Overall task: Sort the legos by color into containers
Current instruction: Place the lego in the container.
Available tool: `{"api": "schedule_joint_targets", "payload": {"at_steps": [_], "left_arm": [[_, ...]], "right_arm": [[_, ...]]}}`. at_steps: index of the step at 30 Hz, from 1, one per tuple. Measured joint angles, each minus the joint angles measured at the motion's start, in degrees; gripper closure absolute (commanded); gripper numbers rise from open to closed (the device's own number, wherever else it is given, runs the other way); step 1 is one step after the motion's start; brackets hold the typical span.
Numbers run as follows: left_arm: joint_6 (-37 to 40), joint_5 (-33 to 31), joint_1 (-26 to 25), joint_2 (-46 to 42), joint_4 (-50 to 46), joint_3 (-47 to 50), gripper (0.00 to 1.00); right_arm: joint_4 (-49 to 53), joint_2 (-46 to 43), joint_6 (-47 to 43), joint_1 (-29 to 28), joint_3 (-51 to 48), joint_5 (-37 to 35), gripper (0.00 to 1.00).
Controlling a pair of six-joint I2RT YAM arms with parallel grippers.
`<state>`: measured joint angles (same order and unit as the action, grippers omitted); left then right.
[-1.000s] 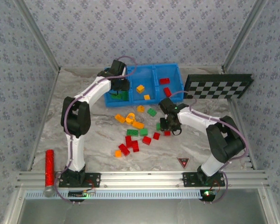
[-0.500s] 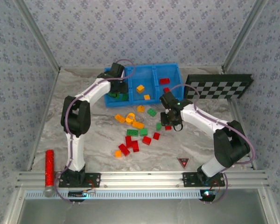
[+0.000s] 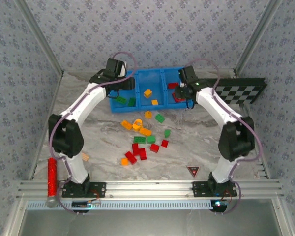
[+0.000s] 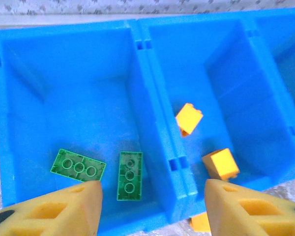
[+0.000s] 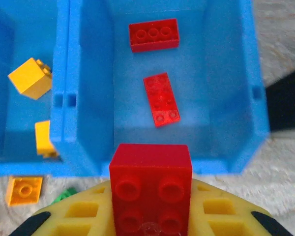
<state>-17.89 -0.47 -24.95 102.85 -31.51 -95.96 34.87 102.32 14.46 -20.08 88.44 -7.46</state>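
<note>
The blue bin (image 3: pixel 160 73) has three compartments. Two green legos (image 4: pixel 78 164) lie in the left compartment, and my left gripper (image 4: pixel 152 199) hangs open and empty above its near wall, also seen from above as the left gripper (image 3: pixel 122 89). Orange legos (image 4: pixel 221 163) sit in the middle compartment. My right gripper (image 5: pixel 151 206) is shut on a red lego (image 5: pixel 151 184) over the right compartment, which holds two flat red legos (image 5: pixel 161 98). From above, the right gripper (image 3: pixel 181 94) is over that compartment. Loose legos (image 3: pixel 140 140) in three colours lie scattered mid-table.
A black-and-white checkerboard (image 3: pixel 236 91) leans right of the bin. A long red cylinder (image 3: pixel 52 174) lies at the near left, with a small tan block (image 3: pixel 84 157) by the left arm. A red triangle marker (image 3: pixel 192 170) sits near the right base.
The right arm lifted from the pile and swung back to the right compartment with a red lego. The left arm rose and drew back from the left compartment.
</note>
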Motion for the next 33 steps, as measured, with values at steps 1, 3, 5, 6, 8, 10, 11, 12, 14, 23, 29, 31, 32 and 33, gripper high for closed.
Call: {"api": "schedule_joint_targets", "payload": {"at_steps": [1, 3, 5, 6, 8, 10, 11, 12, 14, 23, 29, 31, 32, 33], "left_arm": [[0.0, -0.13, -0.63, -0.85, 0.0, 0.46, 0.42], [-0.04, -0.76, -2.49, -2.1, -0.24, 1.33, 0.42], [-0.2, -1.97, -5.2, -2.95, -0.66, 2.58, 0.42], [-0.28, -2.27, -6.36, -3.17, -0.9, 3.21, 0.42], [-0.94, -3.26, -9.62, -3.96, -1.31, 5.51, 0.42], [-2.03, -3.43, -12.5, -4.76, -1.68, 8.0, 0.42], [-2.71, -3.45, -13.99, -5.01, -1.9, 9.11, 0.42], [-3.28, -3.48, -15.17, -5.09, -2.01, 9.81, 0.42], [-4.79, -3.69, -17.84, -5.14, -1.97, 11.47, 0.42], [-9.46, -4.96, -26.58, -0.44, -0.15, 14.84, 0.43], [-9.7, -5.51, -30.56, 5.92, 1.57, 13.9, 0.42], [-9.9, -5.51, -31.21, 7.85, 1.62, 13.0, 0.41], [-10.12, -5.53, -31.43, 8.7, 1.62, 12.46, 0.41], [-10.32, -5.55, -31.61, 9.16, 1.7, 12.09, 0.41]], "right_arm": [[-0.72, 2.32, -0.5, 0.09, 1.33, -0.04, 0.78], [-1.29, 6.21, -1.18, 0.26, 3.69, -0.07, 0.78], [-2.05, 9.75, -1.73, 0.63, 5.86, -0.04, 0.78], [-2.32, 10.97, -1.9, 0.79, 6.6, -0.02, 0.78], [-2.6, 13.7, -2.08, 1.29, 8.59, 0.22, 0.78], [-2.99, 15.69, -2.08, 1.62, 10.01, 0.37, 0.78], [-3.13, 16.72, -2.08, 1.75, 10.75, 0.5, 0.78], [-3.3, 17.46, -2.1, 1.86, 11.21, 0.63, 0.78], [-3.74, 18.97, -2.08, 1.95, 11.85, 0.83, 0.78], [-4.33, 21.44, -0.96, 1.75, 10.23, 1.84, 0.76], [-5.31, 21.42, 0.2, 1.44, 7.06, 2.36, 0.75], [-6.27, 21.42, 0.57, 1.29, 6.21, 2.34, 0.74], [-6.62, 21.4, 0.76, 1.22, 5.97, 2.32, 0.73], [-6.73, 21.33, 0.96, 1.22, 5.95, 2.32, 0.73]]}}
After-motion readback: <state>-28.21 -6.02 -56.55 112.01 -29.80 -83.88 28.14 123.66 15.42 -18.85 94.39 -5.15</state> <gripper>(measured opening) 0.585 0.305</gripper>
